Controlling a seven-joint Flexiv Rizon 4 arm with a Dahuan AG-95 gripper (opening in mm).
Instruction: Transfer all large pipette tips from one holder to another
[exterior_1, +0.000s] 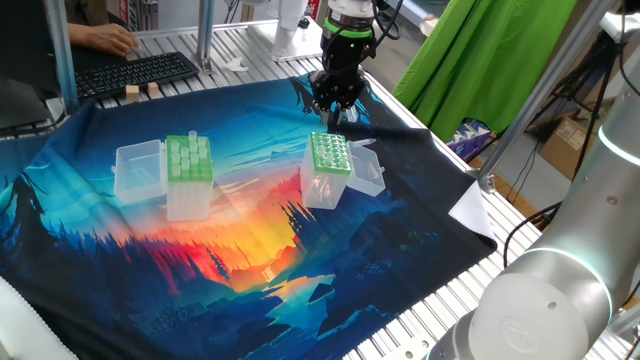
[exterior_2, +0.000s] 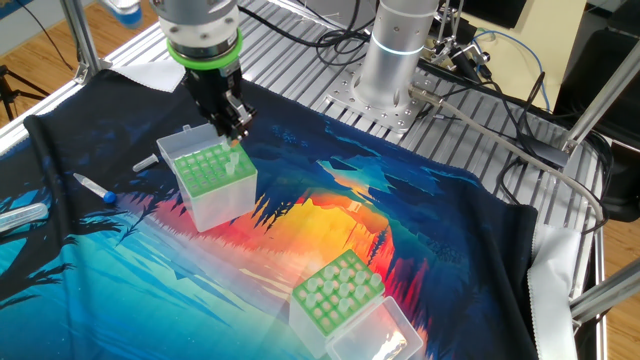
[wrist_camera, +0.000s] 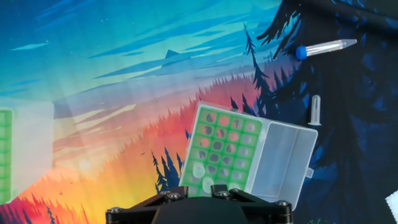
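Fingers (exterior_2: 234, 125) point down over the dark-green box (exterior_2: 205, 185), with one tip (exterior_2: 233, 160) standing in an edge hole. Can't tell if the fingers have let go. Confirm release, then lift straight up without tilting the tip. The remaining tips (exterior_2: 335, 288) are in the light-green holder (exterior_2: 310, 318), well apart.

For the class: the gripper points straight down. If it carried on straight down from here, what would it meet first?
Most likely the green top plate of the box under the gripper, near its edge, where a pipette tip already stands. Exact depth is unclear.

A sunset-and-forest cloth (exterior_1: 230, 250) in blue, orange and red; on it, two clear boxes (exterior_1: 328, 170) with green hole-dotted tops.
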